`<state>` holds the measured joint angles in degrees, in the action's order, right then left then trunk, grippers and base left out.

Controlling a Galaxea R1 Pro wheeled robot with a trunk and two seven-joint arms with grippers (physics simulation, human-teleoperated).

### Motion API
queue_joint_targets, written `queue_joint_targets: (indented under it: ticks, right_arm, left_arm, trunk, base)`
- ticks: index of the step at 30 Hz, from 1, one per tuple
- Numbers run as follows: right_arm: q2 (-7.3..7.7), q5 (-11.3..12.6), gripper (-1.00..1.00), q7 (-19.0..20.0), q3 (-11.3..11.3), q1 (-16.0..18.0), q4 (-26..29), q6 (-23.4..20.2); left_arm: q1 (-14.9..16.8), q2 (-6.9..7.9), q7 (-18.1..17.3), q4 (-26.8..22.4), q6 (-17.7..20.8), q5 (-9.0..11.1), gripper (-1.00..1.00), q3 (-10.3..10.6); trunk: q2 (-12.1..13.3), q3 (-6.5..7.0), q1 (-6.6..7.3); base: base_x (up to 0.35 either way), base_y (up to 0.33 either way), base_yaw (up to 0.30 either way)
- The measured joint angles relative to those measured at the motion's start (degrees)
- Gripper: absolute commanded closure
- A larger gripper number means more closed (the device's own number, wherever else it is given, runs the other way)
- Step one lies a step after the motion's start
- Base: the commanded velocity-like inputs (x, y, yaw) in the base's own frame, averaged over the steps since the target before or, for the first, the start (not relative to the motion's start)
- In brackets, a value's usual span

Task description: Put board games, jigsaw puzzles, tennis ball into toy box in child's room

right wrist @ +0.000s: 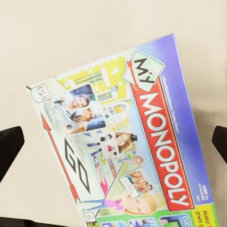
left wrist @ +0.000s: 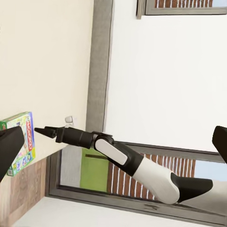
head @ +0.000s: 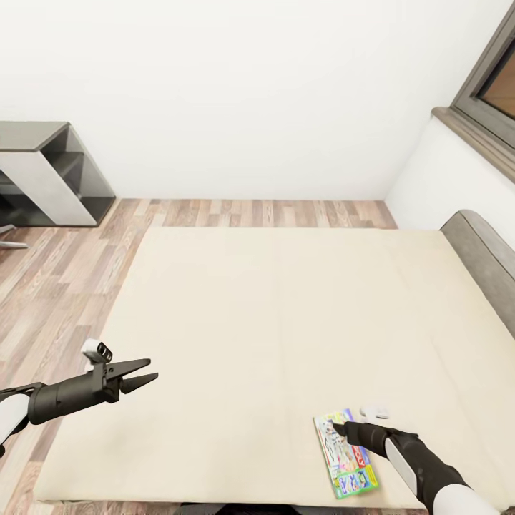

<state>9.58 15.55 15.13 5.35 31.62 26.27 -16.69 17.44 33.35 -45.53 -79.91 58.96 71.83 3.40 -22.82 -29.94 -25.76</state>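
One Monopoly board game (head: 347, 453) flat on bed (head: 272, 322), long axis running toward the robot, right end effector (head: 336, 427) spread above it, left end effector (head: 139, 375) spread.

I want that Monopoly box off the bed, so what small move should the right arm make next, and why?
Probably lower the right gripper straight onto the Monopoly box and close. It hovers over the box's far end, fingers spread wide in the wrist view, and the box lies flat on the bed, not gripped.
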Motion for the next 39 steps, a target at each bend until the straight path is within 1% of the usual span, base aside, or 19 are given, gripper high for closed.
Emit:
queue_joint_targets:
  ticks: [19,30,32,35,37,38,39]
  right_arm:
    - [0.18,0.08,-1.00,-0.12,-0.25,0.00,-0.08,0.36]
    - [0.38,0.59,-1.00,0.14,-0.24,0.00,-0.08,0.36]
    - [0.37,0.62,-1.00,0.14,-0.24,0.00,-0.08,0.36]
    - [0.37,0.70,-1.00,0.14,-0.24,0.00,-0.08,0.43]
    - [0.41,0.73,-1.00,0.14,-0.24,0.00,-0.08,0.49]
    - [0.45,0.73,-1.00,0.14,-0.24,0.00,-0.08,0.51]
    - [0.48,0.74,-1.00,0.14,-0.24,0.00,-0.08,0.51]
  left_arm:
    - [0.00,0.00,-0.03,0.00,0.00,0.00,-1.00,0.05]
    - [0.00,-0.12,-0.65,-0.67,0.08,0.24,-1.00,0.22]
    - [0.00,-0.15,-0.81,-0.97,0.08,0.24,-1.00,0.82]
    - [0.00,-0.17,-0.91,-1.36,0.09,0.24,-1.00,2.62]
    - [-0.01,-0.44,-0.95,-1.85,0.04,0.22,-1.00,5.06]
    - [0.04,-1.01,-0.96,-2.10,0.02,0.20,-1.00,6.31]
    - [0.08,-1.42,-0.95,-2.19,0.02,0.23,-1.00,6.93]
  trunk:
    - [0.00,-1.80,0.00]
    - [0.00,-2.84,0.00]
    - [0.00,-3.03,0.00]
    - [0.00,-3.31,0.00]
    - [0.00,-3.50,0.00]
    - [0.00,-3.60,0.00]
    - [0.00,-3.69,0.00]
  base:
    - [0.000,0.000,0.000]
    - [0.000,0.000,0.000]
    - [0.000,0.000,0.000]
    - [0.000,0.000,0.000]
    - [0.000,0.000,0.000]
    - [0.000,0.000,0.000]
    - [0.000,0.000,0.000]
